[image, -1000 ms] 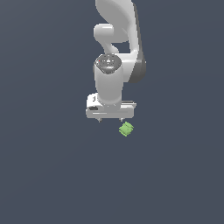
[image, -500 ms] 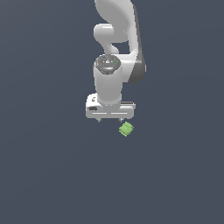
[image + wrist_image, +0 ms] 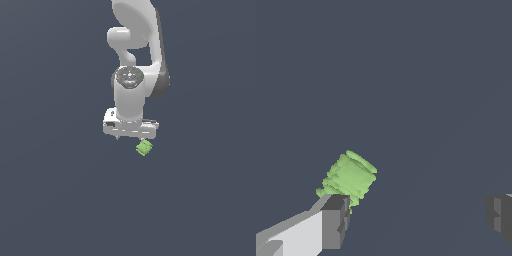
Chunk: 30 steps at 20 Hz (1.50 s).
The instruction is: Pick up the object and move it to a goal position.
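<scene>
The object (image 3: 144, 147) is a small bright-green block, roughly cube-shaped, with ridged, stepped sides that give it a stacked, layered look. It sits tilted rather than square to either camera, and it is far smaller than the white arm above it. In the exterior view it lies on the dark grey table (image 3: 60, 200), just below the end effector (image 3: 131, 136) and toward the exterior view's right of its middle.

In the wrist view the object (image 3: 348, 177) shows pale green highlights along its ridges and darker green in the grooves. It lies right at the tip of one dark grey finger (image 3: 335, 220), outside the gap; whether they touch cannot be told. The other finger (image 3: 500, 216) stands well apart, so the end effector is spread wide and holds nothing.
</scene>
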{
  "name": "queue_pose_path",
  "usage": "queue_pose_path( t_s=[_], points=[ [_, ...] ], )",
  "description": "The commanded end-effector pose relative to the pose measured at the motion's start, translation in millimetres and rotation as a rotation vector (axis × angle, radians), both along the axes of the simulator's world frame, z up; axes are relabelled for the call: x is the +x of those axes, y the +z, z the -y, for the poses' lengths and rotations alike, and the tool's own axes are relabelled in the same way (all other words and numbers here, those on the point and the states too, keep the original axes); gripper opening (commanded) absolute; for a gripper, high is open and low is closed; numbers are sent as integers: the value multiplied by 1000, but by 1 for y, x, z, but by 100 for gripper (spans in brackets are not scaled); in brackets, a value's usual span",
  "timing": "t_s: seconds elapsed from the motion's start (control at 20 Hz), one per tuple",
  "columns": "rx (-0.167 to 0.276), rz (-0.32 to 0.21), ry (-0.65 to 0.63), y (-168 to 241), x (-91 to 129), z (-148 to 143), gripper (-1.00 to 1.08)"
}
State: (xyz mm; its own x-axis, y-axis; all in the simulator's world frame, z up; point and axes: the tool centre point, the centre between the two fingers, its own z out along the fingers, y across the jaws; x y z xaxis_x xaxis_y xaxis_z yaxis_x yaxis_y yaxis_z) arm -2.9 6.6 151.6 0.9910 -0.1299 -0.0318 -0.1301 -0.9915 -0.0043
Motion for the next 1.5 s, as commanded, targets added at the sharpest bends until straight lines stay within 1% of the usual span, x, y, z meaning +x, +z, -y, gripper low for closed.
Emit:
queue_pose_path(
  t_s=[0.0,0.95,1.2,1.45],
  points=[
    [-2,2,-45,-5,-1,-6,100],
    [-14,19,-452,-45,-16,-57,100],
    [-16,23,-532,-52,-20,-67,100],
    [-17,26,-585,-57,-22,-73,100]
  ],
)
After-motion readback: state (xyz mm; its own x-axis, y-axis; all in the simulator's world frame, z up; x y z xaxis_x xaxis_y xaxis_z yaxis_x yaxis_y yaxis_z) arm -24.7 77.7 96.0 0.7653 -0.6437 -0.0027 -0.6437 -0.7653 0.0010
